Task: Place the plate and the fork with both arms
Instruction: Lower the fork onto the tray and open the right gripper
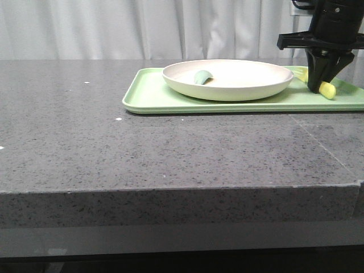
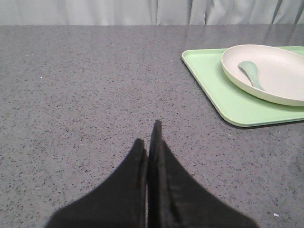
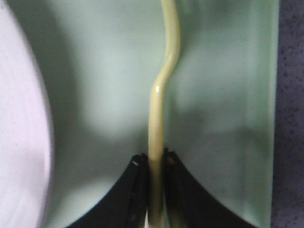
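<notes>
The cream-white plate [image 1: 227,79] [image 2: 270,71] lies on the light-green tray [image 1: 149,96] [image 2: 213,78] at the back of the counter, a sage-green spoon-like piece [image 1: 202,77] [image 2: 251,73] inside it. Right of the plate, my right gripper [image 1: 320,86] [image 3: 156,159] is shut on the handle of the pale-yellow fork [image 1: 326,89] [image 3: 162,95], low over the tray. The fork's tines point toward the plate. My left gripper [image 2: 148,137] is shut and empty over bare counter, apart from the tray; it does not show in the front view.
A grey speckled stone counter [image 1: 170,153] spreads in front of the tray to its front edge. White curtains [image 1: 142,28] hang behind. The plate's rim [image 3: 23,133] lies close beside the right gripper.
</notes>
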